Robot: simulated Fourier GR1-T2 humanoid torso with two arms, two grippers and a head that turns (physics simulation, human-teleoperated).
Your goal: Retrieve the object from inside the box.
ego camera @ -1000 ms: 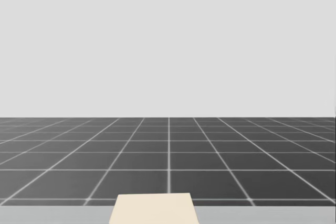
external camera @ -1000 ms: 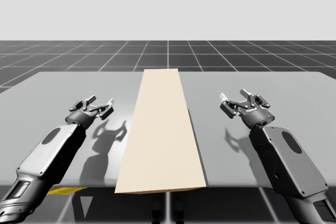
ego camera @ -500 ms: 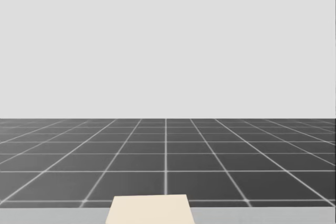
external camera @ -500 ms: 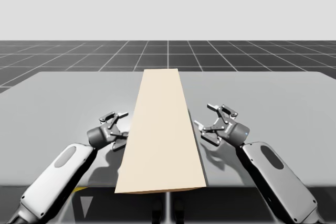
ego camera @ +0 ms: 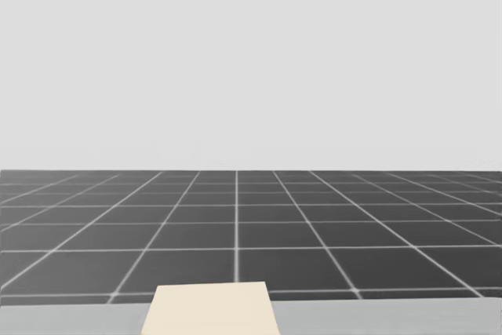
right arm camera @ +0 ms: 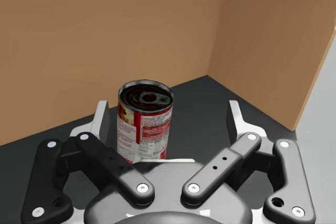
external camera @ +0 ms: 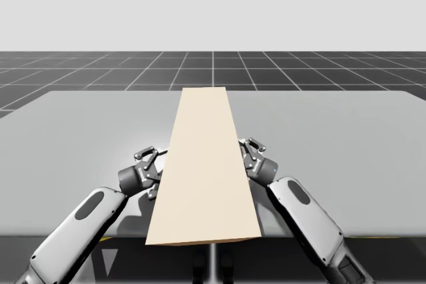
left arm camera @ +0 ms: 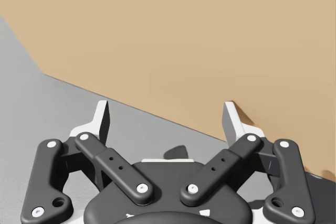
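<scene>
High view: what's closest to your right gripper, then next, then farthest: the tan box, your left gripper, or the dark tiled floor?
1. Tan box, right beside my right gripper.
2. Left gripper, across the box.
3. Dark tiled floor, beyond the table's far edge.

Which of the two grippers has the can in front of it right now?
The right gripper: the red can stands upright between its open fingers, inside the box. The left gripper faces the box's bare outer wall.

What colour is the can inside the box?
The can is red with white patches and a dark lid; the right wrist view shows it best.
</scene>
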